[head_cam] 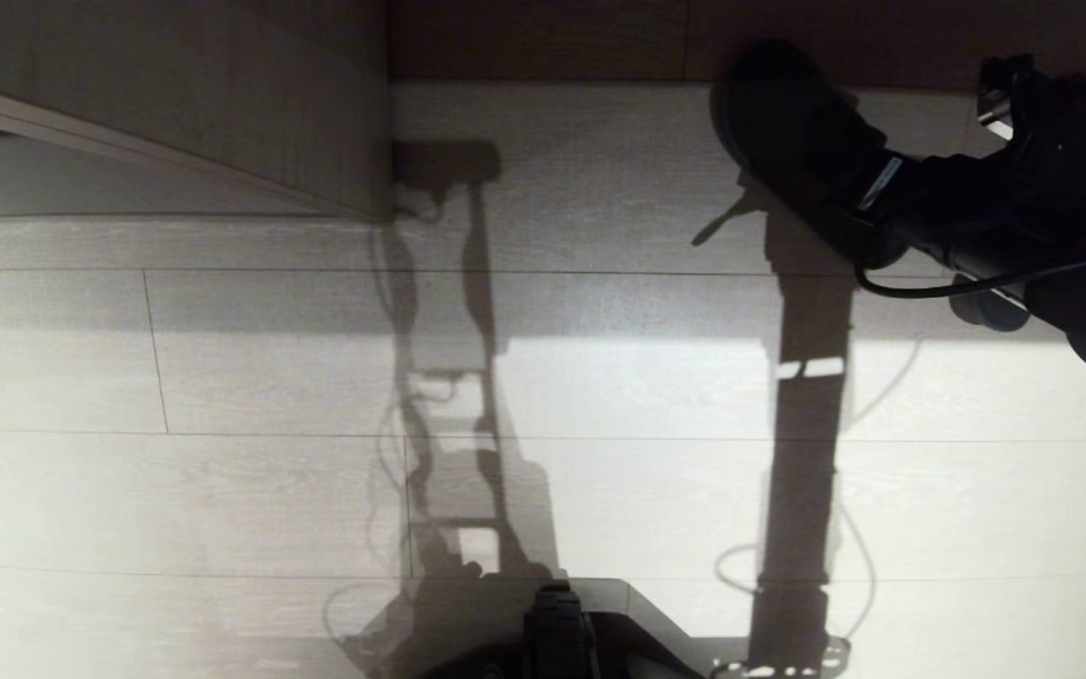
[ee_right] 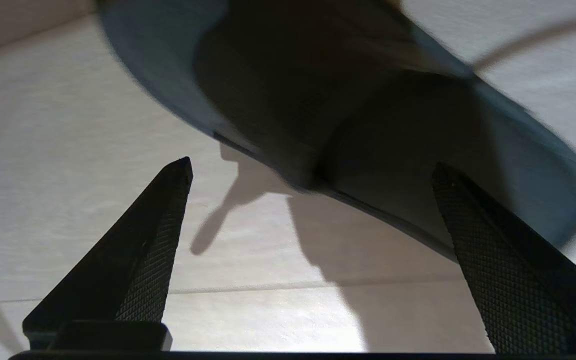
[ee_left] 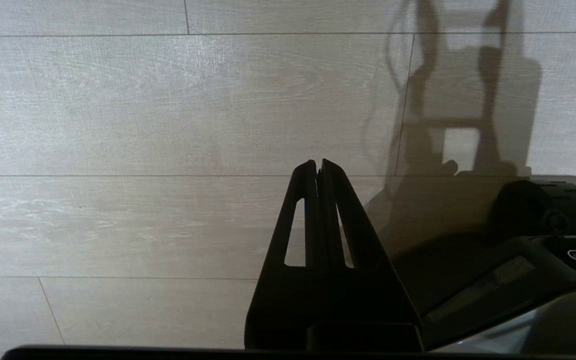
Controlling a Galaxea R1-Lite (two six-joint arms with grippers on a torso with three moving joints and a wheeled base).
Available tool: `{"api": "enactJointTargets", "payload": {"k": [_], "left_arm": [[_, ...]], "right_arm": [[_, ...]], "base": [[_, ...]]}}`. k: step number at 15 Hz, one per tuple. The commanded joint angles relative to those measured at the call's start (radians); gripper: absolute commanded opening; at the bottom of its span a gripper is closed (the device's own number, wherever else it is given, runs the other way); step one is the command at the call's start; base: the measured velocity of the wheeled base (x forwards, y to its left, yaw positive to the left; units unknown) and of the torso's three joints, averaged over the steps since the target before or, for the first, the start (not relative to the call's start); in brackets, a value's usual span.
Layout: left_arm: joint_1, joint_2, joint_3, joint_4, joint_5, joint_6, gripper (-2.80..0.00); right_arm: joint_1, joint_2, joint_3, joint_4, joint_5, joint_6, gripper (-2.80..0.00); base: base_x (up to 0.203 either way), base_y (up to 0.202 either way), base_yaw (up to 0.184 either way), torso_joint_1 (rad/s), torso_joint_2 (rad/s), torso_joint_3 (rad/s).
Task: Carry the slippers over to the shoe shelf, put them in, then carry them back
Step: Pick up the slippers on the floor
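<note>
Right wrist view shows the right gripper (ee_right: 313, 170) with its fingers spread wide; the slippers (ee_right: 318, 90) sit just beyond the tips, on the floor (ee_right: 68, 125). Left gripper (ee_left: 318, 165) is closed, holding nothing.

Slippers (head_cam: 793, 132) black, with a blue-grey sole rim in the right wrist view. Floor (head_cam: 222, 490) pale grey-beige wood-grain planks; shelf (head_cam: 222, 94) same grain with a dark brown strip. Right tool (ee_right: 313, 210) black, fingers (ee_right: 153, 250) diamond-knurled; left tool (ee_left: 318, 170) plain black.
</note>
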Motion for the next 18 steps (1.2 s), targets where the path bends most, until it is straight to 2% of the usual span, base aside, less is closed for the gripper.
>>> {"api": "enactJointTargets", "payload": {"k": [1,18], "left_arm": [[0.0,0.0,0.0,0.0,0.0,0.0,-2.8],[0.0,0.0,0.0,0.0,0.0,0.0,-2.8]], "right_arm": [[0.016,0.03,-0.038,-0.003,-0.001,0.002,0.0],[0.036,0.102,-0.101,-0.009,-0.006,0.009,0.0]], "base": [[0.0,0.0,0.0,0.0,0.0,0.0],[0.0,0.0,0.0,0.0,0.0,0.0]]}}
